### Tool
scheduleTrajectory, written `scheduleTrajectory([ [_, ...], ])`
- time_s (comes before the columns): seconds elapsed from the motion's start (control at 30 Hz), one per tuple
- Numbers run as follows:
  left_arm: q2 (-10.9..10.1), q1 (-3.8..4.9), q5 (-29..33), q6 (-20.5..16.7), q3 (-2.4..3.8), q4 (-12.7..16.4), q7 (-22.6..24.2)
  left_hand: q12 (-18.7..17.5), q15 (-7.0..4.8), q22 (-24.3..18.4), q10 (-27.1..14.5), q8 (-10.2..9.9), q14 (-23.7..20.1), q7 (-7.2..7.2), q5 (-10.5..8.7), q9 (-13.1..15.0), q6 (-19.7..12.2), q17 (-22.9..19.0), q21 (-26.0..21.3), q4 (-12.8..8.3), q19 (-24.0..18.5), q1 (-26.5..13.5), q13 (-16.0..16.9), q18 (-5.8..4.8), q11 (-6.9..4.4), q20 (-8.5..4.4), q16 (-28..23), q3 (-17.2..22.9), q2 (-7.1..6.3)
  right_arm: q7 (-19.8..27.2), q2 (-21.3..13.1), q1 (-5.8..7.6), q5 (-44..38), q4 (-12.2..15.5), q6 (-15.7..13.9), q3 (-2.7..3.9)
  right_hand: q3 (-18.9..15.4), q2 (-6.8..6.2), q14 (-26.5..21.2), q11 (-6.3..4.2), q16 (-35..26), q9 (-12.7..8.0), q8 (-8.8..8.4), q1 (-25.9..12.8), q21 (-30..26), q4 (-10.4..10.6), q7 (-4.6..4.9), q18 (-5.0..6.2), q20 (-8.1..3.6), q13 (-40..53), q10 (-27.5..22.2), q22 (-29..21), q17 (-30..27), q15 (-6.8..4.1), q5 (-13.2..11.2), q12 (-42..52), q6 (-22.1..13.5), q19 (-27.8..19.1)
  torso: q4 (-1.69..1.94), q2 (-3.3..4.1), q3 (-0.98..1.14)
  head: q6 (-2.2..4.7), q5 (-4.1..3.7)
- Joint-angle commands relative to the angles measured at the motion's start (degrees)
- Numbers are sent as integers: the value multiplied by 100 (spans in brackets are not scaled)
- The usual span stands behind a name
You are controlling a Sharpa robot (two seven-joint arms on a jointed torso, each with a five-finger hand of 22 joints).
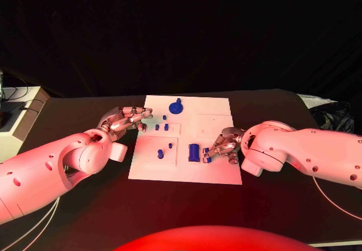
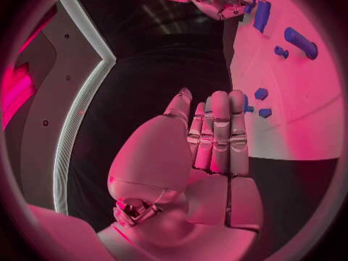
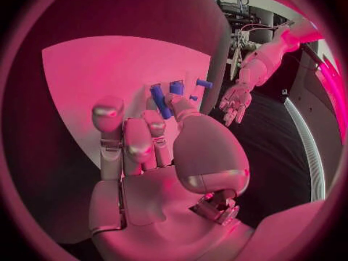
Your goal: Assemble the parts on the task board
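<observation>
The white task board (image 1: 198, 170) lies mid-table. On it are a round blue part (image 1: 176, 108) at the far end, two small blue parts (image 1: 161, 126) by the left edge, a blue peg (image 1: 160, 153) and an upright blue block (image 1: 194, 152). My left hand (image 1: 126, 119) hovers at the board's left edge near the two small parts (image 2: 261, 94), fingers straight and side by side (image 2: 216, 130), holding nothing. My right hand (image 1: 225, 146) is over the board's right side and pinches a small blue part (image 1: 206, 155) just right of the block (image 2: 261, 14).
A pale box with cables (image 1: 21, 117) stands at the table's left edge. A white bundle (image 1: 320, 102) lies at the back right corner. Bare black table (image 1: 98, 209) runs in front of the board.
</observation>
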Motion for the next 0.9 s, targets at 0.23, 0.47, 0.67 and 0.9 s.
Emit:
scheduleTrajectory([
  [0.23, 4, -1, -14, 97, 4, 13, 27, 22, 1, 5, -40, -11, -47, 19, 24, 3, -15, -9, -18, 23, 53, -10, -2, 3, 0, 1, 8, 0, 45, -65, 42, -18, -31, -86, -22, -3, 787, 34, 19, -74, -12, 0, 14, -27, -46, -852, -22, 55, -28, 5, 78, 511, -18, -14, -11, -9, 37, 183, 1, -1, -2, -11, 1],
  [0.47, 2, -1, -14, 96, 4, 13, 26, 22, 1, 5, -40, -11, -47, 19, 24, 3, -15, -9, -18, 23, 53, -10, -2, 3, 0, 1, 8, 0, 45, -89, 75, -50, -80, -116, 91, -10, 382, 97, 16, -74, -14, -36, 10, 9, -82, -809, -34, 50, -30, 7, 69, 506, -25, -14, 125, -22, 39, 188, -1, 2, 3, -13, 4],
  [0.67, -2, -1, -14, 94, 4, 14, 25, 22, 1, 5, -40, -11, -47, 19, 24, 3, -15, -9, -18, 23, 53, -10, -2, 3, 0, 1, 8, 0, 45, -104, 83, -71, -139, -123, 155, -13, 248, 80, 15, -75, -19, -106, 8, -21, -105, -740, -43, 47, -30, 10, 70, 504, -33, -14, -58, -22, 53, 193, -1, -1, 0, -22, 6],
  [0.9, -1, -1, -14, 96, 4, 14, 24, 22, 1, 5, -40, -11, -47, 19, 24, 3, -15, -9, -18, 23, 53, -10, -2, 3, 0, 1, 8, 0, 45, -96, 95, -81, -162, -121, 108, -14, 136, 50, 16, -74, -19, -185, 8, -16, -119, -638, -50, 44, -31, 13, 76, 505, -33, -15, -183, -17, 71, 200, 1, -1, 0, -21, 7],
])
